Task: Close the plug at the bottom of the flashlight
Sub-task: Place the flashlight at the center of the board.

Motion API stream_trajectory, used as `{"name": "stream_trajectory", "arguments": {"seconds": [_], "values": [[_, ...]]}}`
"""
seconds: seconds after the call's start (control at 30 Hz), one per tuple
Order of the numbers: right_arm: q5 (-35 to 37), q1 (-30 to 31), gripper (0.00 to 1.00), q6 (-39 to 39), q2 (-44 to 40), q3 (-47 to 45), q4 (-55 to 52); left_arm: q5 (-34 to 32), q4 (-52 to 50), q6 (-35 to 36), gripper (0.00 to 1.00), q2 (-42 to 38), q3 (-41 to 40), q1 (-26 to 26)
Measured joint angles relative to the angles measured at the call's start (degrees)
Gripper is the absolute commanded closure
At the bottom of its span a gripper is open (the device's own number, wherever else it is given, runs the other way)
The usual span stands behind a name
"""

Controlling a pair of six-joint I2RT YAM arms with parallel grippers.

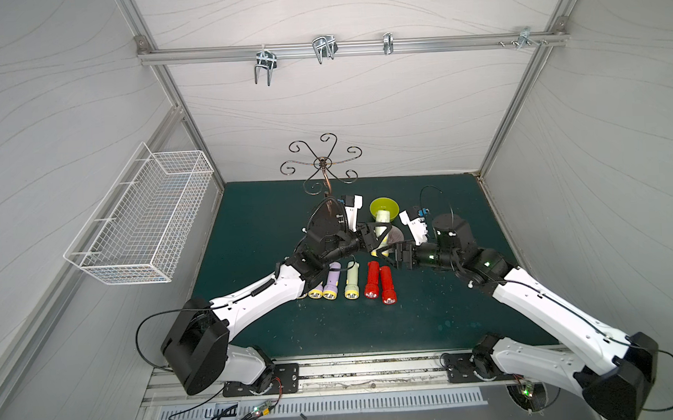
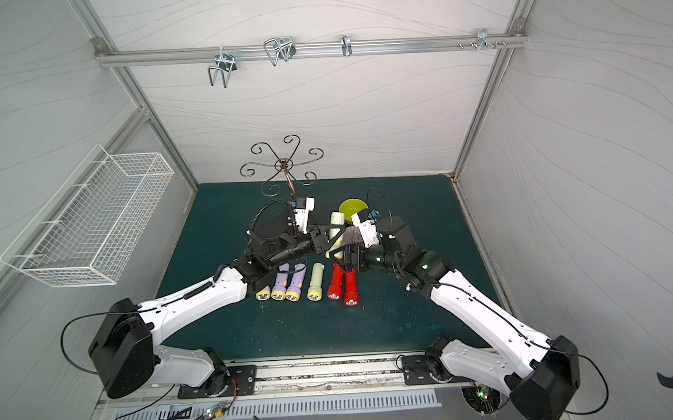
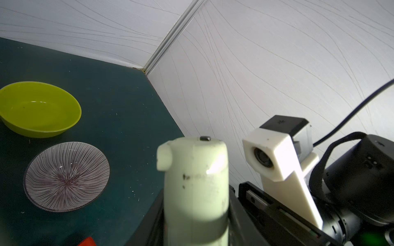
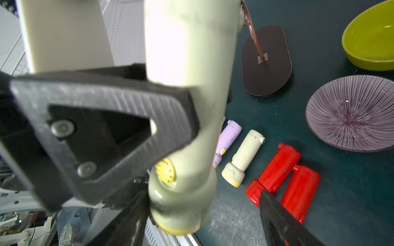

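One pale green flashlight (image 4: 187,106), raised above the surface (image 1: 429,312), clamped mid-body in the left hand (image 4: 170,119), tail end uppermost. Right hand (image 4: 204,213): jaws spread wide either side of the lens end, gripping nothing. Beneath the hands: row of flashlights (image 1: 350,282), lying flat. Beyond the hands: striped plate (image 3: 66,176), green bowl (image 3: 40,108).

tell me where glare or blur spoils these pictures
Right wrist view: the held pale green flashlight is close, soft and glare-washed, while the red flashlights behind look sharper. Left wrist view: a bright glint sits on its barrel. Both top views: walls bow outward at the edges.
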Motion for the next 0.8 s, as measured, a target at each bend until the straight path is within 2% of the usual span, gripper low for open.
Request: {"name": "stream_trajectory", "arguments": {"seconds": [0.3,0.6,0.8], "values": [[1.0,-0.1,0.28,1.5,1.9,0.4,3.3,-1.2,-0.1,-0.1,1.00,0.0,0.0,-0.1],[-1.3,-0.7,0.32,4.2,3.9,0.3,5.6,-2.3,0.0,0.0,1.00,0.3,0.0,0.1],[-3.0,-0.8,0.41,5.4,4.6,0.0,7.2,-2.7,0.0,0.0,1.00,0.4,0.0,0.1]]}}
